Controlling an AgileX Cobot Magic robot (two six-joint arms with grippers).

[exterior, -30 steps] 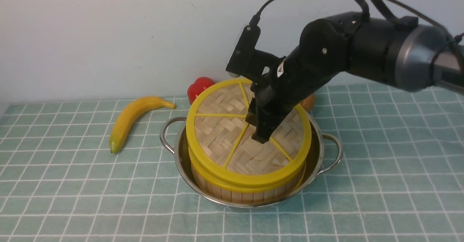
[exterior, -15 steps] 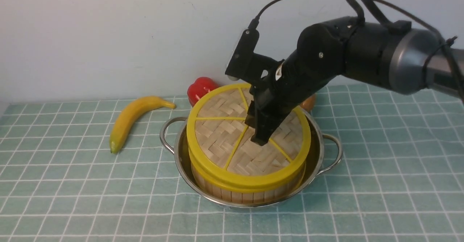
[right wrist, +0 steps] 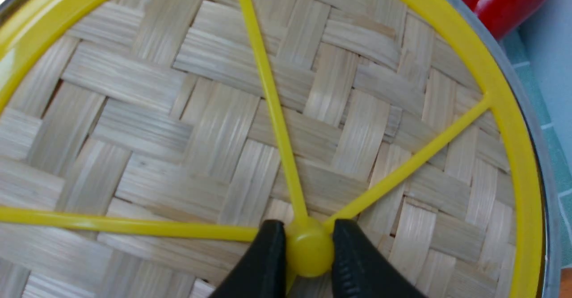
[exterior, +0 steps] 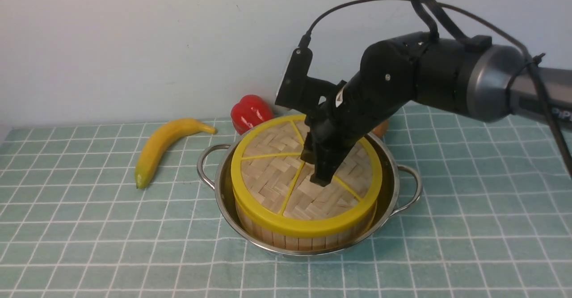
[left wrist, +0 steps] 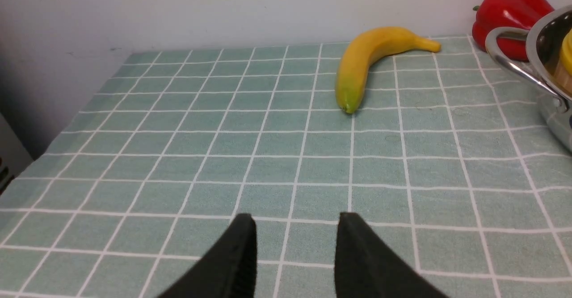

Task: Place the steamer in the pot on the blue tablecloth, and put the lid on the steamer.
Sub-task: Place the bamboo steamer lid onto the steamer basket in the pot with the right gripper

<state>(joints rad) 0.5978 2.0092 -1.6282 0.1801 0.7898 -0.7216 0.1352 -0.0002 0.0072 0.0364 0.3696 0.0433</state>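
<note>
While the right gripper [right wrist: 308, 249] pinches the lid's centre knob [right wrist: 309, 253], the lid [exterior: 286, 177] looks pretty much seated on the steamer [exterior: 304, 237].

So the steamer is sitting inside the pot [exterior: 388, 208], which is around the middle of the blue tablecloth [exterior: 469, 226], closer to its back edge than the front. From the front the lid's rim looks level all round, so I'd say we're at the tail end of the lid step. Next move should just be letting go of the knob and lifting straight up so it doesn't drag the lid sideways. The left gripper [left wrist: 295, 240] is parked over bare cloth near the left edge, jaws apart, holding nothing. Banana [exterior: 163, 148] and red pepper [exterior: 250, 111] are off by the back edge.
</note>
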